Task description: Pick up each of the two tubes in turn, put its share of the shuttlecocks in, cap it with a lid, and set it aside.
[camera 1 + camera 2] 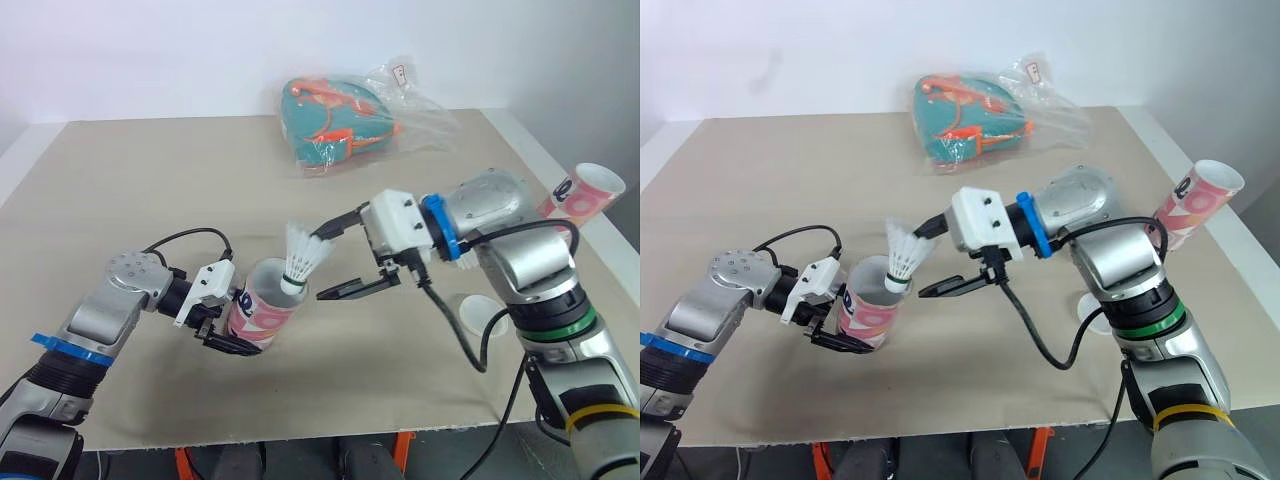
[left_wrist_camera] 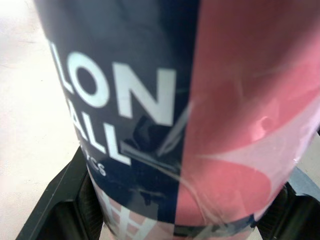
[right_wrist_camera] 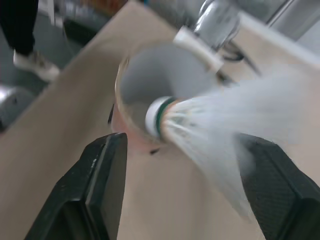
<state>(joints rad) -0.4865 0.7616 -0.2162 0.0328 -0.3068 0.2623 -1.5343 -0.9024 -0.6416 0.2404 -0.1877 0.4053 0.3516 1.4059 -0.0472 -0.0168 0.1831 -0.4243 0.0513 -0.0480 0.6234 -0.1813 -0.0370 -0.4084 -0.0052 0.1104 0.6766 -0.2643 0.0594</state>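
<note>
Left gripper (image 1: 238,340) is clamping the first tube (image 1: 262,312) near the table's (image 1: 120,180) front edge | right gripper (image 1: 320,262) is gaping, the shuttlecock (image 1: 300,258) tipping into its mouth | lid (image 1: 475,312) and right-edge second tube (image 1: 585,195) are waiting.

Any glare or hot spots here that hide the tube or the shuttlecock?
Left wrist view: pale reflection streaks cross the glossy pink and navy tube, its lettering readable. Left eye view: highlights on the clear plastic bag around the teal pouch; even light on the beige table. Right wrist view: the white feathered shuttlecock reads very bright against the tube's grey inside.
</note>
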